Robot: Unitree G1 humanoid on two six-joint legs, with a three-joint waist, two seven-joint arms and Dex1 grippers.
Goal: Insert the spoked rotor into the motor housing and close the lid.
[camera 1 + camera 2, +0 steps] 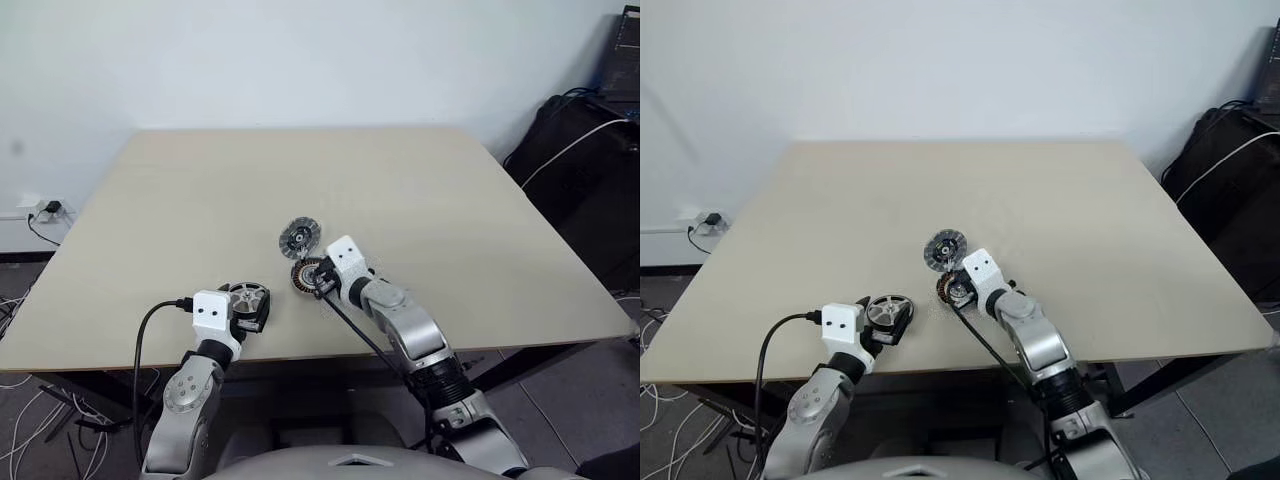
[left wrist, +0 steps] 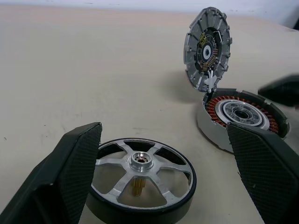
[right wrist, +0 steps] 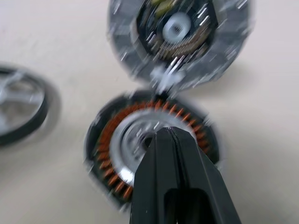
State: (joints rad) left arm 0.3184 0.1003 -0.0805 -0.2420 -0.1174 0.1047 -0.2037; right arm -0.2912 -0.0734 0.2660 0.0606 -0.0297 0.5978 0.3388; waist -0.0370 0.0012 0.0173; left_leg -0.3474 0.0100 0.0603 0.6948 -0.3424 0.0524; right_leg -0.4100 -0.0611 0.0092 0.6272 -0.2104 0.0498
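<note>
Between the spread fingers of the left gripper (image 2: pixel 163 177) lies the silver open-spoked rotor (image 2: pixel 140 179), flat on the table (hub up); the closed right gripper (image 3: pixel 170 135) hovers over the copper-wound housing (image 3: pixel 149 144), farther off.

A pale wooden table (image 1: pixel 420 190) stands against a white wall (image 1: pixel 300 60). At two o'clock sits a black bag (image 1: pixel 585 175); at nine o'clock, a power socket (image 1: pixel 42 211) on the wall, cables (image 1: pixel 25 425) trailing below.
</note>
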